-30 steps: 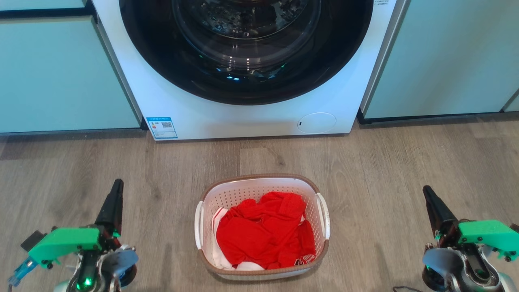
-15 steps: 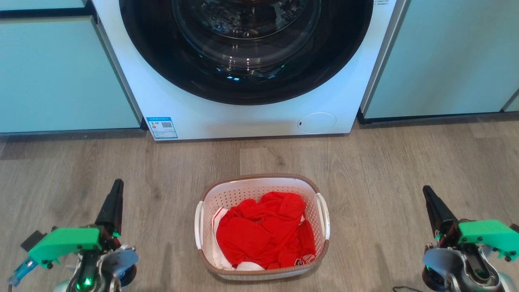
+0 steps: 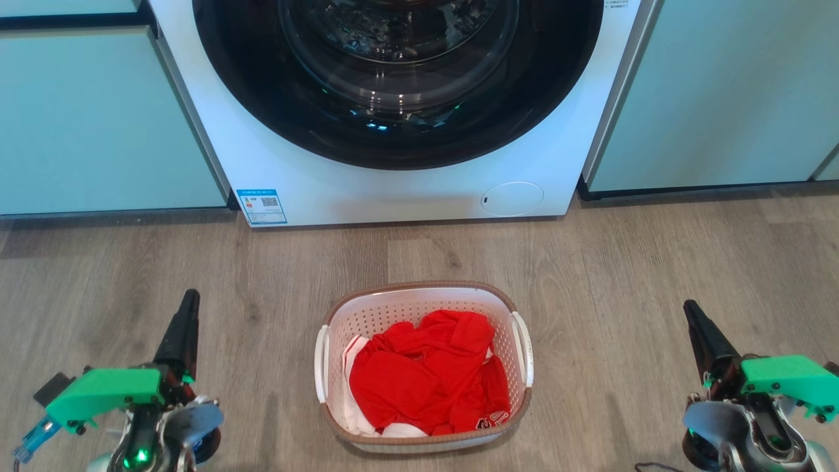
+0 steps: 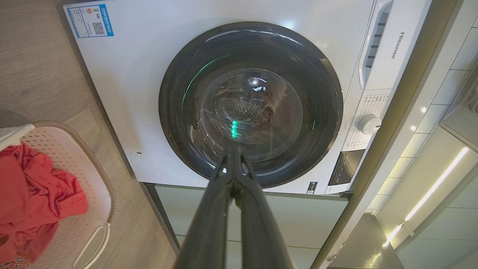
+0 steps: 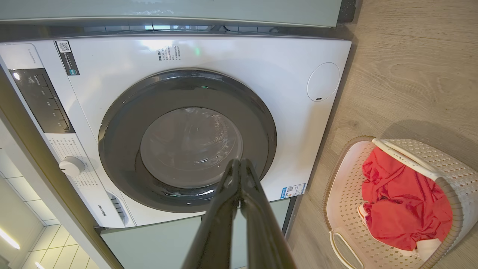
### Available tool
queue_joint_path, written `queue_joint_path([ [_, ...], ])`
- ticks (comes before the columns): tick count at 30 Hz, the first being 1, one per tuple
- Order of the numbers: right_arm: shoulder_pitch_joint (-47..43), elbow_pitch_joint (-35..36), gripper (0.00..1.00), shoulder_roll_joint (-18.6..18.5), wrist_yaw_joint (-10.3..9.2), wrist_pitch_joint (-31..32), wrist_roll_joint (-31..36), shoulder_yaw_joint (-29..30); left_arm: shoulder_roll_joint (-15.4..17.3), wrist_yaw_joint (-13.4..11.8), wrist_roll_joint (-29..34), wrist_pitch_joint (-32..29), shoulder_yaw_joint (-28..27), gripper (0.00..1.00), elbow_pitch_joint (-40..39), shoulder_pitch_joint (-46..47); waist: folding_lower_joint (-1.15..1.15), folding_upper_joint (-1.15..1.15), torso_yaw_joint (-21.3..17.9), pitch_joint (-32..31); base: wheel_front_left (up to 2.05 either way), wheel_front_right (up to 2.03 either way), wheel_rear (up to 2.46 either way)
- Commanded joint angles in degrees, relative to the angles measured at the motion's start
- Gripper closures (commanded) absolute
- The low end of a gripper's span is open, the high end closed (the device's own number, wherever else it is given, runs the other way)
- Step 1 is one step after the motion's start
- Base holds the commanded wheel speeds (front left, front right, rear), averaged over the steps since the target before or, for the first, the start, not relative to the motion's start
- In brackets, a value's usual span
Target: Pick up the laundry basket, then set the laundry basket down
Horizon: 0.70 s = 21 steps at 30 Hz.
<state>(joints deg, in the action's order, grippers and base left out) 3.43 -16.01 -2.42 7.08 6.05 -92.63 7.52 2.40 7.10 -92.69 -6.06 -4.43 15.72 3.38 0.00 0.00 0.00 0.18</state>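
Left wrist view first: the left gripper [image 4: 232, 153] has its jaws pressed together at the tips, nothing between them. Over in the right wrist view it's the same story: the right gripper [image 5: 239, 164] has its jaws together and empty. Both hang well apart from the laundry basket [image 3: 393, 313], which sits untouched on the wood floor [image 3: 623, 262] between them, near the front of the washing machine [image 3: 367, 190].

So where could this go sour? Those jaws must part before either one meets the slim white handles [image 3: 526, 357]; come in closed and they'd likely shove the light basket across the floor. If one side grips before the other, or lifts higher, I'd expect the basket to tip and the red clothing [image 3: 419, 373] to slide out. A shallow pinch on smooth plastic could slip mid-lift too.

Now the tally: one basket, two handles, two grippers, one washing machine, two pale green cabinet fronts [image 3: 98, 118]. The clothing is one red heap with a white piece [image 3: 357, 354] beneath, and how many garments that makes, I can't tell.
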Motion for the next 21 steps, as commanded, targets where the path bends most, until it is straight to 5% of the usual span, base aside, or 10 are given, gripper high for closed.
queue_joint_path([
  [1,2.76,1.99,1.0,-0.45,0.41,0.43,0.46,-1.01,0.48,0.39,0.52,-0.43,-2.09,1.0,-1.68,2.81,0.0,0.0,0.0,0.0,0.0,0.0,0.0],
  [20,2.76,1.99,1.0,-0.45,0.41,0.43,0.46,-1.01,0.48,0.39,0.52,-0.42,-2.08,1.0,-1.68,2.81,0.0,0.0,0.0,0.0,0.0,0.0,0.0],
  [21,-0.02,-0.15,0.0,0.03,0.0,-0.02,-0.02,-0.05,-0.03,-0.05,0.01,0.04,0.05,0.0,0.18,-0.03,0.0,0.0,0.0,0.0,0.0,0.0,0.0],
])
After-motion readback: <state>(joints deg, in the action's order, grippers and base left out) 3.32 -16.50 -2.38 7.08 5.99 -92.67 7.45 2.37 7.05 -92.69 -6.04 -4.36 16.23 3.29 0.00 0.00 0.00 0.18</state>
